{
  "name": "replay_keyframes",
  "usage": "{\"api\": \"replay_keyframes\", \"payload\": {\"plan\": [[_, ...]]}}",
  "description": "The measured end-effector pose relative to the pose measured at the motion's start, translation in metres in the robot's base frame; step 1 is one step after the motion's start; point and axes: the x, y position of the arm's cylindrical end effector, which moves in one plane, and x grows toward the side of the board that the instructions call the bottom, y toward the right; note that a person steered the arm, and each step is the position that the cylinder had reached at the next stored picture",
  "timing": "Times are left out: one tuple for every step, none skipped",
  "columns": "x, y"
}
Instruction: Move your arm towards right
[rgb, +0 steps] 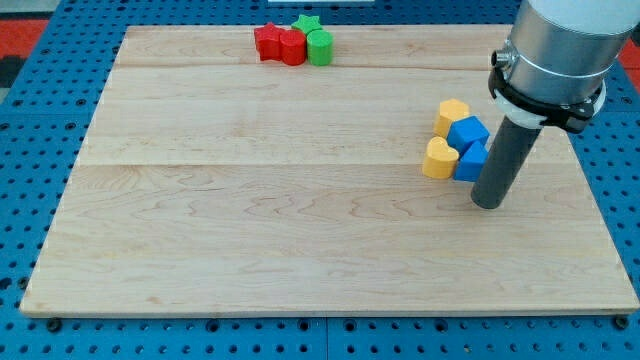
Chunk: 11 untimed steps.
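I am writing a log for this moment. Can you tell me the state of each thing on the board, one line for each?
My tip: down on the board, just right of the lower blue block.
Blue blocks: touching each other.
Yellow blocks: against the blue ones, on their left.
Red blocks: side by side at the view's top.
Green blocks: beside the red ones.

The board (300, 220) is pale, smooth, matt wood; the arm's housing (560, 40) looks like brushed grey metal, its rod (500, 165) matt dark.

My tip (489, 203) low at the view's right, dark rod upright beneath a grey arm housing (560, 40).
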Motion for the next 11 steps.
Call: {"api": "replay_keyframes", "payload": {"plan": [[0.000,0.001],[0.000,0.001],[0.000,0.001],[0.000,0.001],[0.001,0.009],[-0.012,0.092],[-0.029,0.128],[-0.032,0.128],[-0.033,0.128],[-0.033,0.128],[-0.033,0.128]]}}
